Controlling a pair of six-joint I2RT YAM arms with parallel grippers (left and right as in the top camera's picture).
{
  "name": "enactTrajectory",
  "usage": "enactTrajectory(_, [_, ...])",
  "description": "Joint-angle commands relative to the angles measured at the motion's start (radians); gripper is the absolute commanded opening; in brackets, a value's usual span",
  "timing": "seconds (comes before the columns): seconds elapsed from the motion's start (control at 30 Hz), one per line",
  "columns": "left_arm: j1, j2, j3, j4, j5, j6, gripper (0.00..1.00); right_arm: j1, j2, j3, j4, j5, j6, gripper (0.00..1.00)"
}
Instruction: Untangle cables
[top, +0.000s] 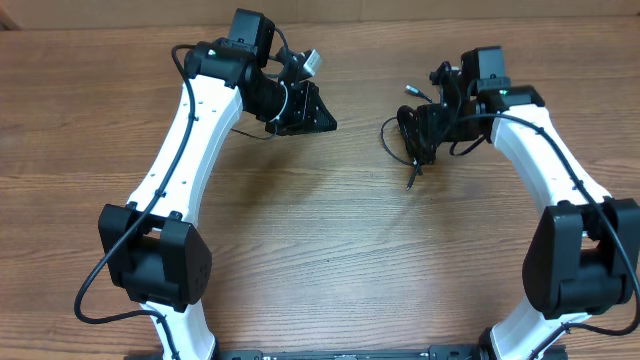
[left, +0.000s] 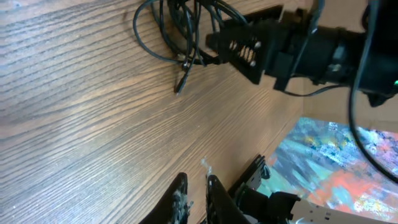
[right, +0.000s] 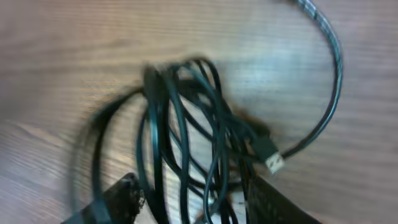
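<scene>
The cables (top: 410, 140) are a tangled bundle of thin black cords on the wooden table (top: 330, 250), right of centre. One plug end (top: 409, 184) trails toward the front. My right gripper (top: 432, 122) is open and straddles the bundle; in the right wrist view the cords (right: 186, 124) run between its two spread fingers (right: 193, 208), and a silver USB plug (right: 274, 163) lies by the right finger. My left gripper (top: 303, 110) hovers to the left of the bundle, apart from it, with its jaws (left: 196, 198) close together and empty. The left wrist view shows the bundle (left: 180, 37) far ahead.
The table's far edge meets a cardboard wall (top: 400, 10) at the back. In the left wrist view a colourful patterned surface (left: 336, 162) lies beyond the table's edge. Both white arms rise from bases at the front edge.
</scene>
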Motion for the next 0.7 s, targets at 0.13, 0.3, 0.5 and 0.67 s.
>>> enactTrajectory(0.13, [-0.003, -0.011, 0.005, 0.006, -0.018, -0.007, 0.20, 0.004, 0.009, -0.046, -0.003, -0.024, 0.203, 0.04])
enactTrajectory(0.3, [-0.003, -0.011, 0.005, 0.005, 0.027, 0.050, 0.23, 0.005, -0.077, 0.033, -0.121, -0.533, 0.055, 0.04])
enactTrajectory(0.5, [0.011, -0.011, 0.005, -0.026, 0.134, 0.217, 0.29, 0.026, -0.222, 0.066, -0.283, -0.790, -0.136, 0.04])
enactTrajectory(0.67, [0.003, -0.008, 0.003, -0.061, 0.134, 0.286, 0.31, 0.029, -0.235, 0.065, -0.443, -0.839, -0.311, 0.04])
